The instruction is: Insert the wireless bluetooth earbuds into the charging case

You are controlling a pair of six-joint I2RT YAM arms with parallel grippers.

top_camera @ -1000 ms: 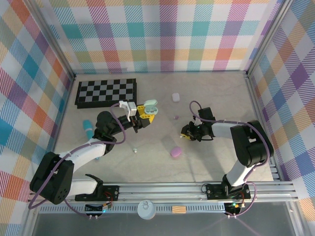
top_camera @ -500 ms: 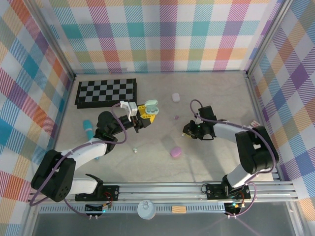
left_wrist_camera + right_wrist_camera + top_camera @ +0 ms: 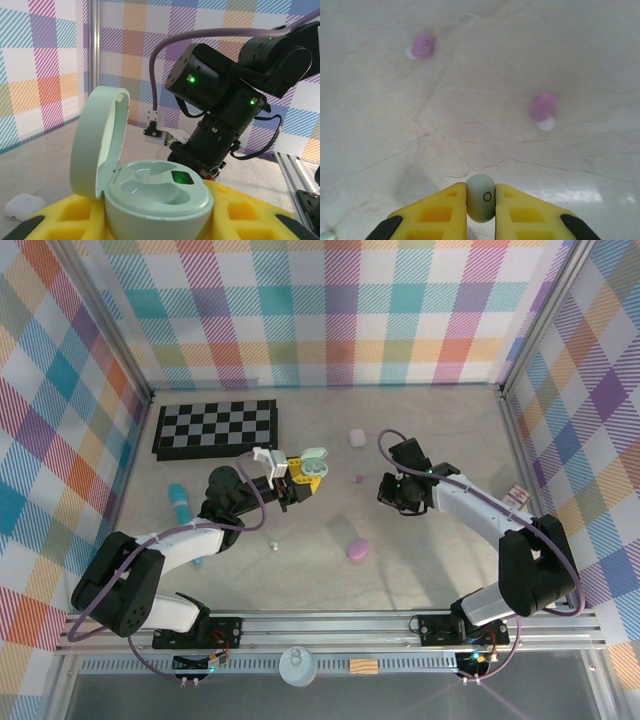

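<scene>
Three pebble-shaped cases are in sight: a mint-green case (image 3: 156,196) with its lid up, a white case (image 3: 357,438) and a purple case (image 3: 357,549). There are four tiny earbuds: a pale earbud (image 3: 480,202), a near purple earbud (image 3: 541,107), a far purple earbud (image 3: 422,46), and a white earbud (image 3: 273,545) lying on the table (image 3: 440,570). The right pincer (image 3: 480,192) is clamped on the pale earbud, which sits between its yellow fingertips and bears a small dark ring mark, while the left pincer (image 3: 303,475) grips the open mint-green case a little way off, just off the chessboard's (image 3: 215,427) right end.
</scene>
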